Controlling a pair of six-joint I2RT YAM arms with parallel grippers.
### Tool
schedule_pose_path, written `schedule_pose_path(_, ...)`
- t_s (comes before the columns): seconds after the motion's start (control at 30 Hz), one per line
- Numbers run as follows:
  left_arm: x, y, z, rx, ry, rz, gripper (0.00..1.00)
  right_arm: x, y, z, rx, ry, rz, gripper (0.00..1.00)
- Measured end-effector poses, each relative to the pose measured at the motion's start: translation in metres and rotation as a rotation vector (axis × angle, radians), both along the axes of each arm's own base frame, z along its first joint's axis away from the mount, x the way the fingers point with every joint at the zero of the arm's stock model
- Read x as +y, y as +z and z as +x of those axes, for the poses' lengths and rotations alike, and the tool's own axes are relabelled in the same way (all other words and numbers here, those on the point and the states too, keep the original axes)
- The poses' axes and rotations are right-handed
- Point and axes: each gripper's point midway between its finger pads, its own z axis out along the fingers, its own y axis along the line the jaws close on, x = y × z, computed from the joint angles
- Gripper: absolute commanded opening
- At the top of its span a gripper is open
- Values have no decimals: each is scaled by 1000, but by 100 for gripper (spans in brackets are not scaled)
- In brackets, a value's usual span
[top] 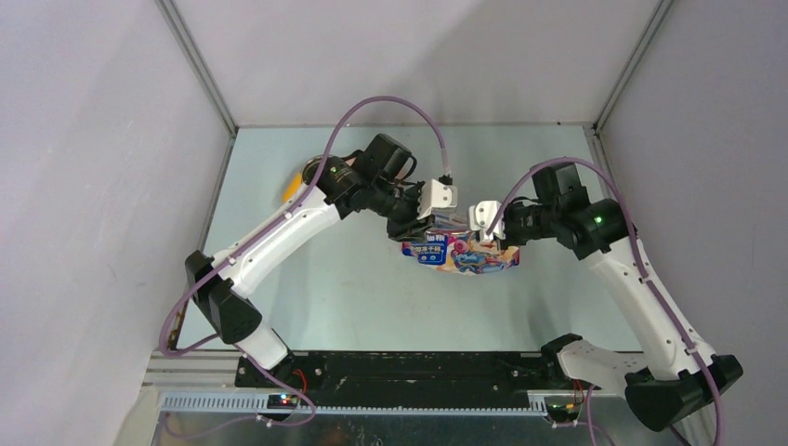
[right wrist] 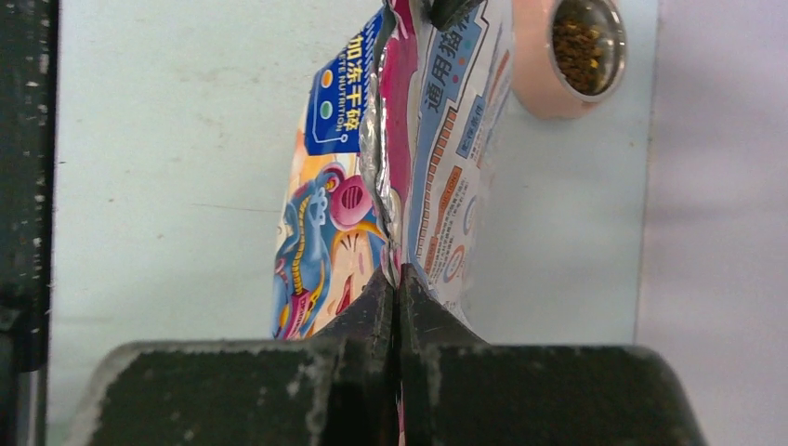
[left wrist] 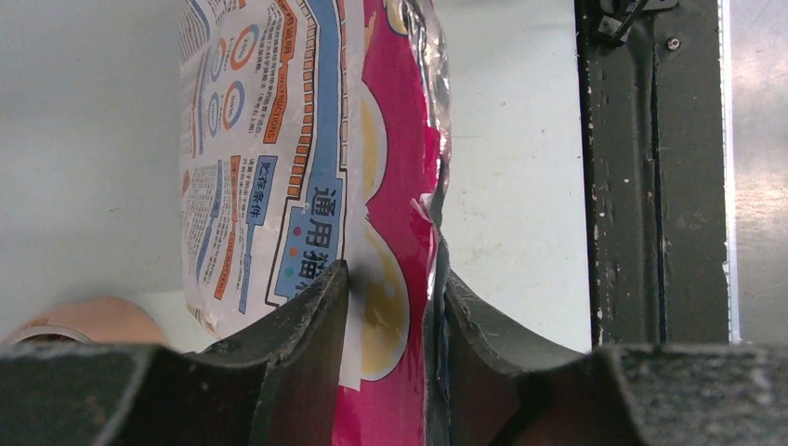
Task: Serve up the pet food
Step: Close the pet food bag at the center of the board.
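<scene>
Both claws are gripping one cat food bag (top: 462,253), which is hanging between them over the table (top: 316,307).

Left gripper (left wrist: 395,279): the jaws are standing a narrow gap apart, and the bag's pink side fold is filling that gap. Both fingers (left wrist: 311,321) are pressing on the pack. From this claw the bag is running straight out ahead of the fingertips, with its printed panel lying to the claw's left.

Right gripper (right wrist: 398,279): the jaws are standing almost fully together and pinching the bag's crimped foil edge. The bag is extending straight ahead of the fingertips.

You cannot tell whether the bag's far end is touching the table.

Kibble (right wrist: 578,45): dark-brown pellets are sitting in a steel bowl (right wrist: 617,58) of the pink feeder (right wrist: 528,79). The feeder is lying ahead of the right claw and to its right, just past the bag.
</scene>
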Motion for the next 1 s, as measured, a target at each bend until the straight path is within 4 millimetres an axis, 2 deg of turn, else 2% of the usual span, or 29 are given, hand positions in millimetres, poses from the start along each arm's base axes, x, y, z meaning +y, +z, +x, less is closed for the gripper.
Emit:
schedule_pose_path(0.13,2,-2,-2,5,-5,10,43,1,-1,-7,66,18,-14,0)
schedule_pose_path(0.17,2,-2,-2,5,-6,11,43,1,-1,-7,74,16,-15,3)
schedule_pose_path(0.2,2,-2,-2,5,-6,11,43,1,-1,-7,81,10,-12,13)
schedule_pose_path(0.23,2,-2,-2,5,-6,11,42,1,-1,-7,87,2,-8,19)
schedule_pose_path(0.27,3,-2,-2,4,-6,11,41,1,0,-6,95,-11,1,30)
schedule_pose_path(0.33,3,-2,-2,-3,-3,12,38,3,3,-4,102,-34,25,40)
schedule_pose_path(0.47,5,-6,0,-7,3,14,34,8,12,-2,65,-57,78,45)
schedule_pose_path(0.6,5,-9,0,-13,7,16,34,19,13,-3,44,-51,104,47)
schedule_pose_path(0.67,6,-7,1,-22,11,12,40,24,11,-2,37,-49,108,48)
schedule_pose_path(0.83,10,-4,4,-24,29,4,45,32,-3,0,18,-49,88,46)
schedule_pose_path(0.87,11,-3,5,-25,36,0,45,34,-5,1,12,-51,84,44)
schedule_pose_path(1.0,13,0,9,-20,59,-9,46,37,-10,1,-10,-60,76,20)
